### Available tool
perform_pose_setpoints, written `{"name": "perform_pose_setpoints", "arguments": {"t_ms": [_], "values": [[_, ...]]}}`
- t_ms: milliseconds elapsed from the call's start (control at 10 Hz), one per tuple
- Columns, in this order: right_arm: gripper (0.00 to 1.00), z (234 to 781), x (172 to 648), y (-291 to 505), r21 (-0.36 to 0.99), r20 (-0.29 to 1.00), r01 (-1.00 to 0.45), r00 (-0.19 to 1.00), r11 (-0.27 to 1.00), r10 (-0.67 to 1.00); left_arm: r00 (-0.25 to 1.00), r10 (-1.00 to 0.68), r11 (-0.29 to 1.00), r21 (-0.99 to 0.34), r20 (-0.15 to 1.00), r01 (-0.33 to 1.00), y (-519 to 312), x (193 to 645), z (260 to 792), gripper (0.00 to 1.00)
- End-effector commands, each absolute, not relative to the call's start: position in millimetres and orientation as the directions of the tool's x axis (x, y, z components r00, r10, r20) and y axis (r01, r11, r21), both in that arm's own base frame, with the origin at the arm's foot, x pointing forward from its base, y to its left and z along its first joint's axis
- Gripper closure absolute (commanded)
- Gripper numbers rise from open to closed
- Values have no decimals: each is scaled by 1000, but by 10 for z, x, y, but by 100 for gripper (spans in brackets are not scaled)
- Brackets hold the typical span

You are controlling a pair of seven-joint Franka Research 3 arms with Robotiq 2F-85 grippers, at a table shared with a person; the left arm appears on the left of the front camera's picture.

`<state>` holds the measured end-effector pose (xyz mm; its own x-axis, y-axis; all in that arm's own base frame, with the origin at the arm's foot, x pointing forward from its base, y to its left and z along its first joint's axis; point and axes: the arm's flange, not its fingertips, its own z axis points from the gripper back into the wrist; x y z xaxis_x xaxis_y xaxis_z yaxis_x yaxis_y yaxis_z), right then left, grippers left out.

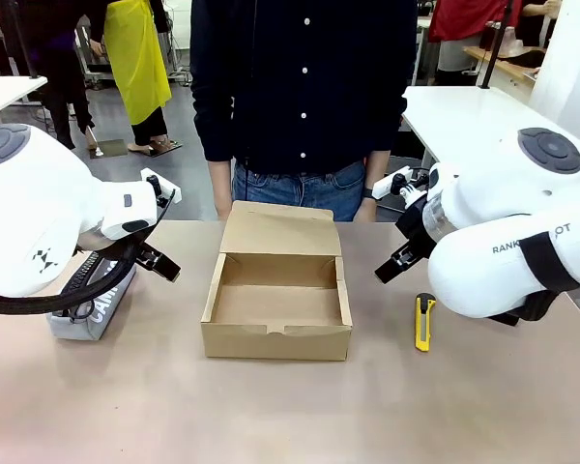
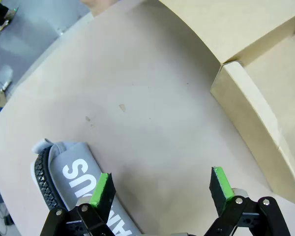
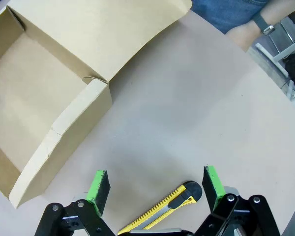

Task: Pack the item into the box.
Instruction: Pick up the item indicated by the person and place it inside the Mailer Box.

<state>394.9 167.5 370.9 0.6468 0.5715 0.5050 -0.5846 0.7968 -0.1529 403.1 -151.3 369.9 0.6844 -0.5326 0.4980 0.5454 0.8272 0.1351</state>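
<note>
Knife (image 1: 424, 322) right of box (image 1: 275, 343), pencil case (image 1: 89, 314) left

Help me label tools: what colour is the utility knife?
The utility knife is yellow and black, clearest in the right wrist view.

We see the box (image 1: 275, 343) in matt brown cardboard, the pencil case (image 1: 95, 311) in grey cloth, the utility knife (image 1: 424, 322) in shiny yellow plastic.

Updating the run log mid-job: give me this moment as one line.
left gripper open, above table by CAMPUS pencil case | right gripper open, above utility knife | cardboard box open, lid up, visible interior bare
</note>
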Motion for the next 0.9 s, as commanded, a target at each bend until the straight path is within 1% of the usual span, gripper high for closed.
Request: {"name": "perform_pose_setpoints", "arguments": {"t_ms": [0,200,300,400,600,700,800], "values": [[0,3709,3949,1674,-152,505,-584,647,797,571,684,-533,827,136,498,546,-1514,4031,3701,0],[0,3708,3949,1675,-153,505,-585,647,797,572,684,-533,827,136,498,546,-1514,4031,3701,0],[0,3834,3903,1605,-142,527,-594,632,792,569,684,-533,827,135,498,545,-1513,4031,3699,0],[0,3963,3844,1486,-116,533,-610,628,784,567,658,-545,806,110,520,582,-1407,3907,3839,0],[0,4308,3586,1032,-25,540,-615,655,788,528,642,-517,781,5,566,625,-935,3519,4258,0],[0,4466,3408,740,42,542,-608,680,792,493,661,-457,791,-68,595,608,-628,3333,4470,0],[0,4602,3227,389,148,573,-560,720,815,391,697,-383,792,-174,606,586,-276,3169,4621,0]]}}
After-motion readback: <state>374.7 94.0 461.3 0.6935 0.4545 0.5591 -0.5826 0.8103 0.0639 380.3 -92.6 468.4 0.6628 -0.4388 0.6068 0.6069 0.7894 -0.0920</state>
